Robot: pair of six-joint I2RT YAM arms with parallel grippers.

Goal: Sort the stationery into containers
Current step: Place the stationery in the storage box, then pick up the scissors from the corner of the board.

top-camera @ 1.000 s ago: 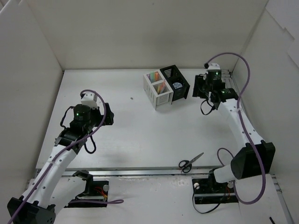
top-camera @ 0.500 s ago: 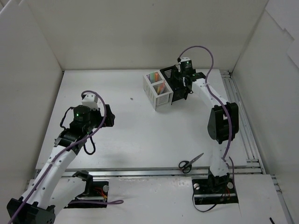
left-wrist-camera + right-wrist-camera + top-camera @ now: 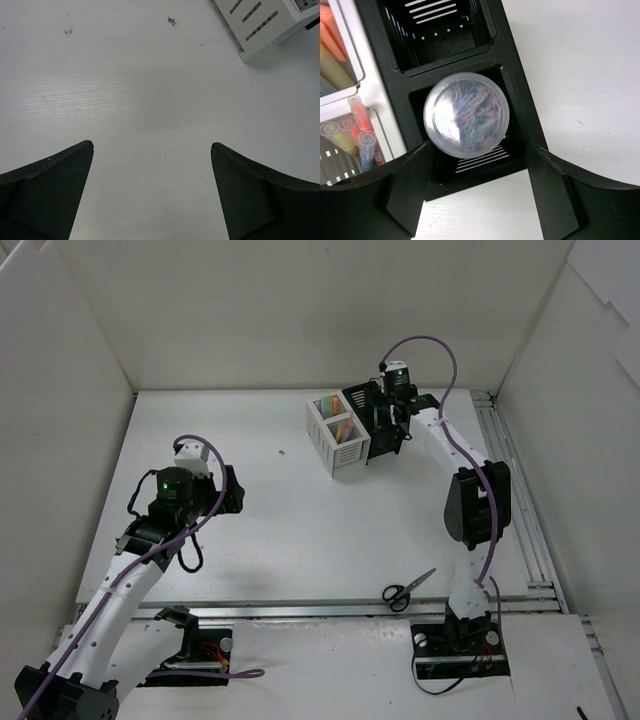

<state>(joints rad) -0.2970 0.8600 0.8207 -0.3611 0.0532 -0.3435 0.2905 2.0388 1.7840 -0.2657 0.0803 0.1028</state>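
White walls (image 3: 300, 310) box in a white table (image 3: 300, 530); a small dark speck (image 3: 281, 451) marks it, a metal rail (image 3: 300, 608) edging the front.

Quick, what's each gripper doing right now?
Left gripper: open, empty.
Right gripper: open, straddling the round clear plastic jar of paper clips, not gripping it.

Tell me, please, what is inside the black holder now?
One compartment of the black holder holds a round clear jar; what look like coloured paper clips show through its lid. The other compartment shows only its slatted floor. Whatever lies under the jar is covered.
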